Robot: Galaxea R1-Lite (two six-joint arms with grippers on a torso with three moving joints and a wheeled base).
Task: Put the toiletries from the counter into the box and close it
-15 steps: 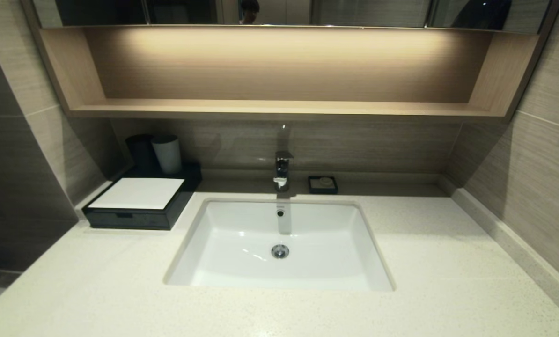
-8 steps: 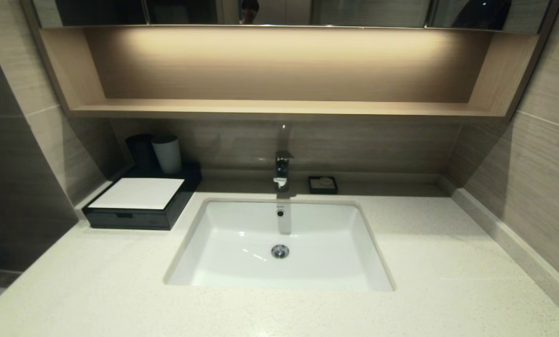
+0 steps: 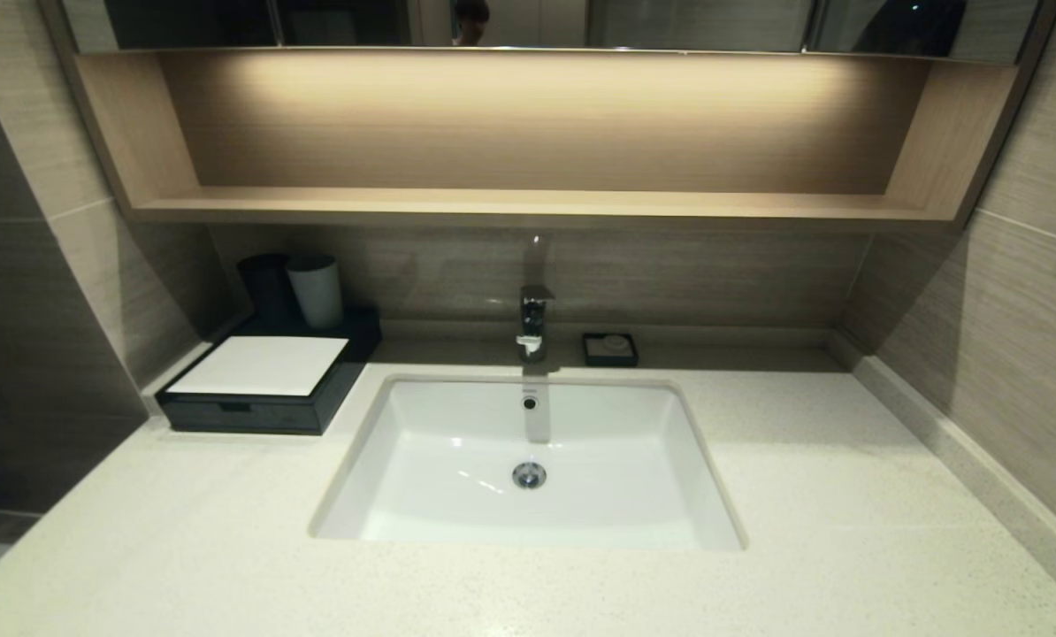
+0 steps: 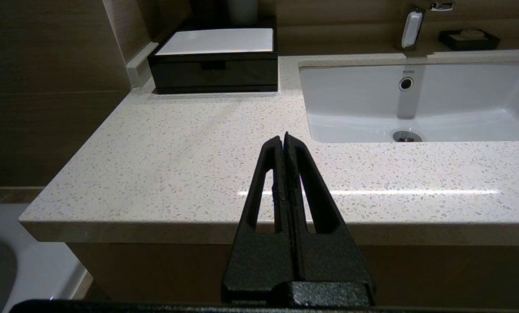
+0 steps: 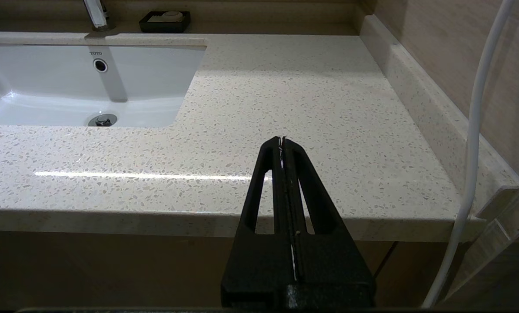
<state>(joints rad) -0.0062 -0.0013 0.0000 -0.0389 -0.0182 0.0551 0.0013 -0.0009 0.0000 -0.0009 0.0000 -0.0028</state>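
Note:
The black box with its white top panel stands at the back left of the cream speckled counter; its front drawer is pushed in. It also shows in the left wrist view. No toothbrush packets or sachet show on the counter in any view. My left gripper is shut and empty, held before the counter's front edge left of the sink. My right gripper is shut and empty, before the front edge right of the sink. Neither arm shows in the head view.
A white undermount sink with a chrome tap sits mid-counter. A small black soap dish is behind it. A dark cup and a grey cup stand behind the box. A white cable hangs at the right wall.

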